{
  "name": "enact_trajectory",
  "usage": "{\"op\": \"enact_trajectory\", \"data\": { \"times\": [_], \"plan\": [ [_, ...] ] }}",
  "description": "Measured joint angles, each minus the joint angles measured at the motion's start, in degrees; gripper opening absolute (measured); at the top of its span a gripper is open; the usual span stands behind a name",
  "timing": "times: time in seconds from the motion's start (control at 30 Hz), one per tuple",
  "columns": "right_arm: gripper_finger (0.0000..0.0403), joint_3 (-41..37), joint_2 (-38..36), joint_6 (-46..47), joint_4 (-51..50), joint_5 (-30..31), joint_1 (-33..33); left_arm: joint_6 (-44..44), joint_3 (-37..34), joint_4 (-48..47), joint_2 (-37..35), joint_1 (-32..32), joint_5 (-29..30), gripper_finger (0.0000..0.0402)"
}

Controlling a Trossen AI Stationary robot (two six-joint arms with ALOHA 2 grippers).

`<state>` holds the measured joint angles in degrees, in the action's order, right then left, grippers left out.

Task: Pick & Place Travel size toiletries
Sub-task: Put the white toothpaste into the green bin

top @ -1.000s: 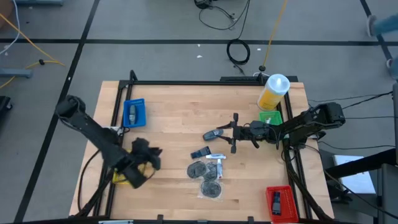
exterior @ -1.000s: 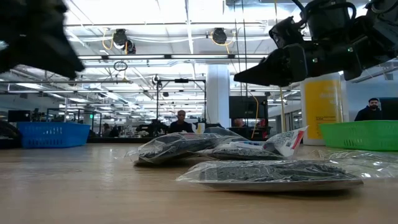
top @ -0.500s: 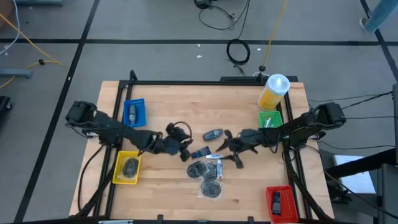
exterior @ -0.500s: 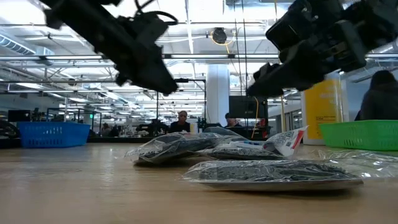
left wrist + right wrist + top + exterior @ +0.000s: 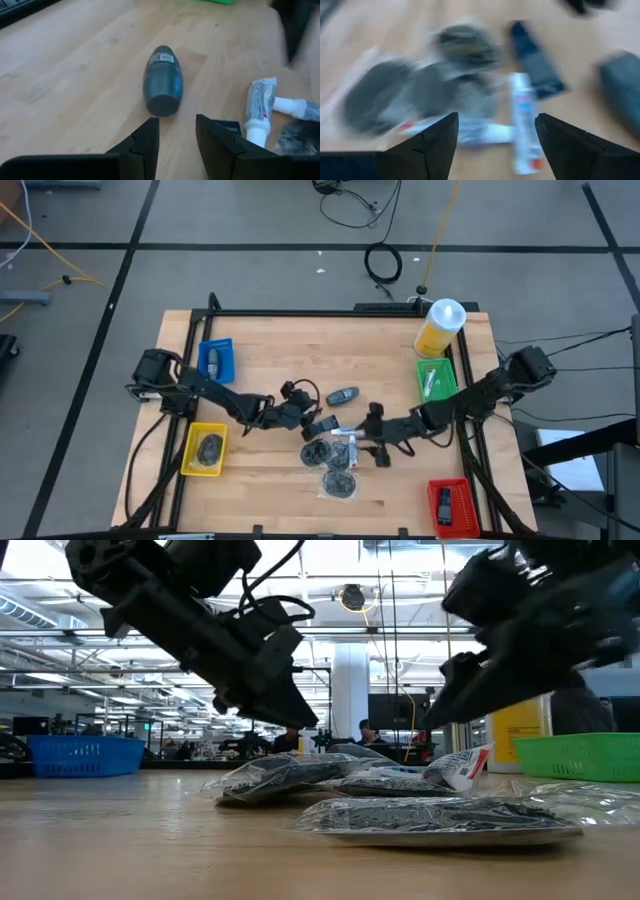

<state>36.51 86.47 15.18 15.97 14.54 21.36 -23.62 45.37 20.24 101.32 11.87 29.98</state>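
High view has the white toothpaste tubes [image 5: 347, 432] lying flat just above the pile of bagged dark bundles [image 5: 335, 465], mid-table. Right gripper [image 5: 374, 442] hovers right beside them, fingers spread wide, nothing held. Left gripper [image 5: 306, 417] sits narrow-open near the dark blue bottle [image 5: 162, 80]. Tubes look light and squishy, probably slick, so I'd grab mid-body across the width. Half a second ago both grippers were farther out from that pile.
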Motion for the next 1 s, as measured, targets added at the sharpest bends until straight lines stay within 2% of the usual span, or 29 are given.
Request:
{"op": "enact_trajectory", "data": {
  "times": [0.1,0.37,0.57,0.73,1.0],
  "plan": [
    [0.025,-0.04,0.35,3.99,-0.3,4.73,-0.52,0.64,0.0,0.93,-0.08,0.29,0.02,0.0129],
    [0.0249,0.06,6.96,-2.67,6.4,-0.1,-3.43,3.5,0.04,2.95,-0.68,0.75,-0.04,0.0129],
    [0.024,0.07,12.48,-2.22,9.62,-1.32,-5.42,4.63,0.04,3.63,-0.72,0.75,-0.04,0.0129],
    [0.0186,0.15,14.73,-0.66,11.06,-4.95,-7.37,6.8,0.04,4.47,-0.72,0.75,-0.05,0.0129],
    [0.0056,-0.05,14.29,2.23,10.54,-5.71,-7.75,11.86,0.04,11.79,-0.82,0.34,-0.17,0.0129]
  ]
}}
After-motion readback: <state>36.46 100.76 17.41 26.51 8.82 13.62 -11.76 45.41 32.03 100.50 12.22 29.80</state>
